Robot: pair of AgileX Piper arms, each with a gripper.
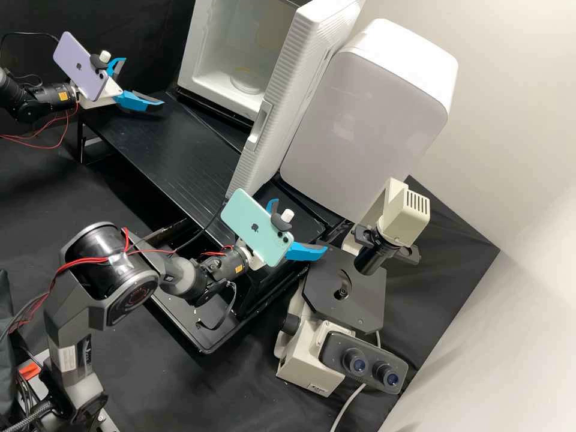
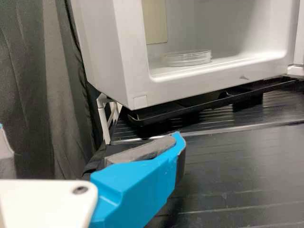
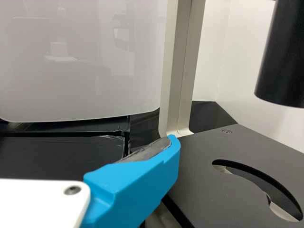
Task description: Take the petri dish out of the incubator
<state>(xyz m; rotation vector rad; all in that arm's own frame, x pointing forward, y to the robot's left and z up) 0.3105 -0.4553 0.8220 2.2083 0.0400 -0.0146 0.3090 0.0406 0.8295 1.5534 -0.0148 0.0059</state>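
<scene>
Right pincer (image 1: pixel 300 224) released by microscope (image 1: pixel 343 289), left pincer (image 1: pixel 143 82) released, petri dish (image 2: pixel 187 57) inside incubator (image 2: pixel 116 57)

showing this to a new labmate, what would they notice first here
The boxy white incubator at the bench's back stands with its ribbed door swung open, a clear round petri dish on its floor. A white microscope with a black stage sits at the near right, the right gripper open beside it.
</scene>
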